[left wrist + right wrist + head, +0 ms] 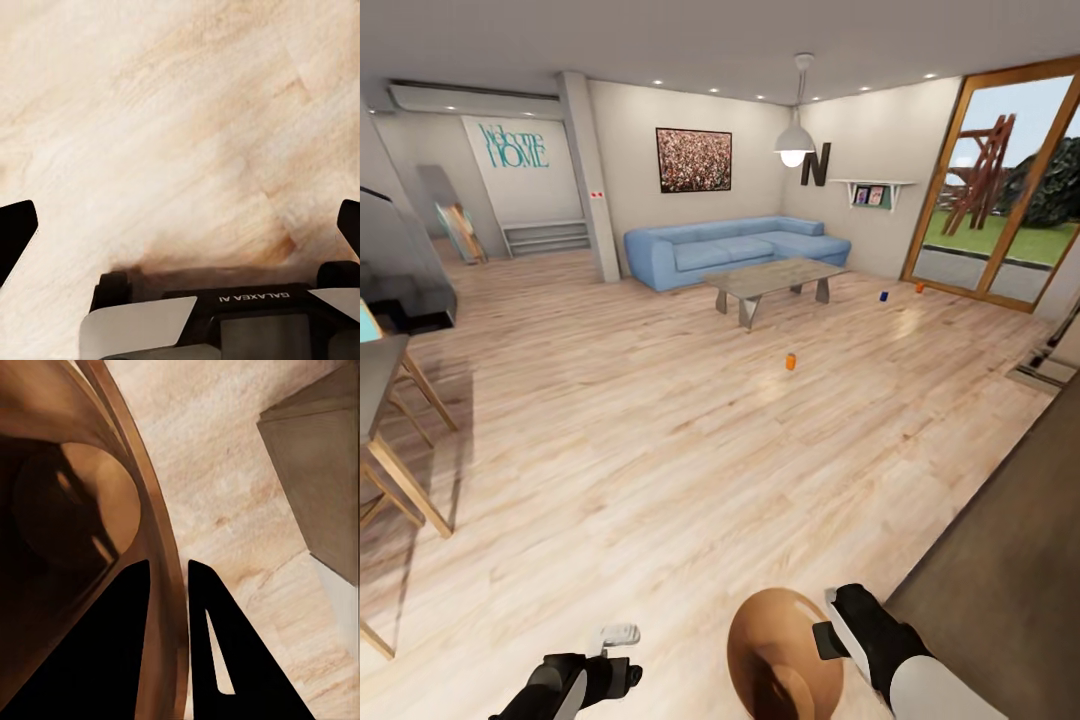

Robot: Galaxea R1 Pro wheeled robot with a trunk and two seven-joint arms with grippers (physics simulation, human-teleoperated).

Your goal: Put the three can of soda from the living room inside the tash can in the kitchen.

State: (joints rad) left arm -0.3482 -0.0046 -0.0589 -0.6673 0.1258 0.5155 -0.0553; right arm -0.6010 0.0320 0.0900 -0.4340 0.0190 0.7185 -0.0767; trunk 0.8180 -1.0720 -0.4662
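Where the pale plank floor (pixel 610 420) spreads out wide, three small soda cans sitting apart. Nearest orange can (pixel 790 362) alone on the floor, at about 12 o'clock from the robot. Dark blue can (pixel 883 296) farther off at 1 o'clock, past the low desk (pixel 775 279). Second orange can (pixel 919 287) just beside it, near the wood-framed glass doors (pixel 1000 180). Blue sofa (pixel 735 248) behind the desk, against the back wall. White hanging lamp (pixel 794 140) above it all.

Down close, at 6 o'clock in the head view, trash can (pixel 785 650) with its brown wood-toned inside facing up. Right gripper (pixel 826 625) clamped on its rim: in the right wrist view, one black finger inside the bin (pixel 75 510) and one outside, wall pinched tight between the jaws (pixel 169 585).

Left gripper (pixel 622 634) low at 7 o'clock, holding nothing. Seen from the left wrist camera, its two dark fingertips (pixel 15 225) far apart at the edges, jaws spread wide over bare floor (pixel 180 135).

Dark brown surface (pixel 1010 540) at 3 o'clock. Wooden chair legs (pixel 400 470) at 9 o'clock.
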